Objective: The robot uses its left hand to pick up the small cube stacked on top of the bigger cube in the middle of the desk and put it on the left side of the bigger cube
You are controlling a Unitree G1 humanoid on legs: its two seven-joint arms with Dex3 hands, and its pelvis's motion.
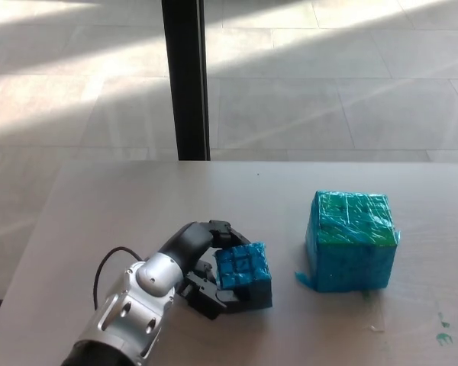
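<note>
Desk [99, 206]; small cube [243, 267] within left hand [214, 278]

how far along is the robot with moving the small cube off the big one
Done: the small cube is off the bigger cube, whose top is bare, and is down at desk level on that cube's left, apart from it. In hand: the left hand is closed around it. Left: open the fingers and pull the hand away. Whether the cube fully rests on the desk is unclear.

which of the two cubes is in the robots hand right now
The small cube, the bluer one on the left. The left hand has its fingers around it, low at the desk. The bigger cube, greener on top, stands apart and untouched to its right.
</note>
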